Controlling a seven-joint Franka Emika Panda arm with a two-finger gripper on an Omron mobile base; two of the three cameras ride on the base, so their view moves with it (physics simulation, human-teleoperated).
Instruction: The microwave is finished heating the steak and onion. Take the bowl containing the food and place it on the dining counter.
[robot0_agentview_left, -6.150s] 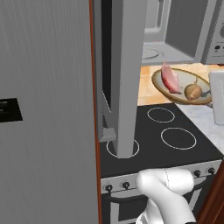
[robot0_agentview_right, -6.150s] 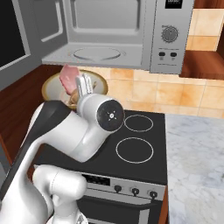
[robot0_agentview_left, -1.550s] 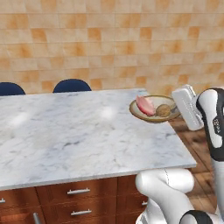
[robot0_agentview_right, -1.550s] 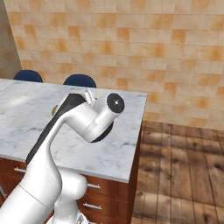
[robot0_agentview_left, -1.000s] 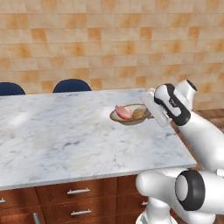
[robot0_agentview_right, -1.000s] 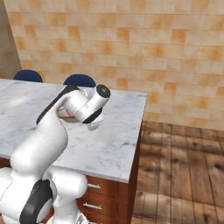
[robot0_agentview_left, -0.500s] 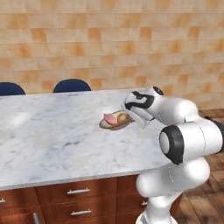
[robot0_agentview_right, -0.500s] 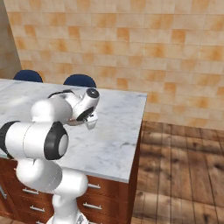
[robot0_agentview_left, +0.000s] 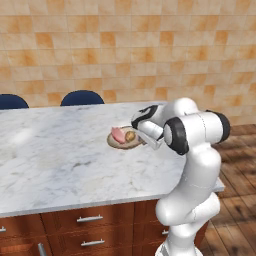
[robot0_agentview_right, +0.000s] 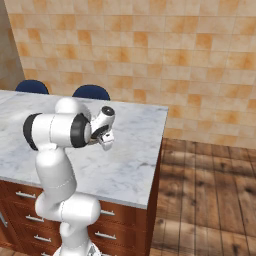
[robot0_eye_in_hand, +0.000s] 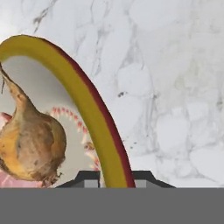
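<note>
while the bowl (robot0_agentview_left: 123, 143) rests on marble, the gripper (robot0_eye_in_hand: 112, 178) straddles its rim.

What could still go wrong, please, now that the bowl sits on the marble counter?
1. In the hand view the claw straddles the bowl rim, so pulling away sideways could drag or tip the bowl.
2. The onion sits right beside that rim; a jolt might roll it out onto the counter.
3. The steak could slide too if the bowl tilts.
</note>
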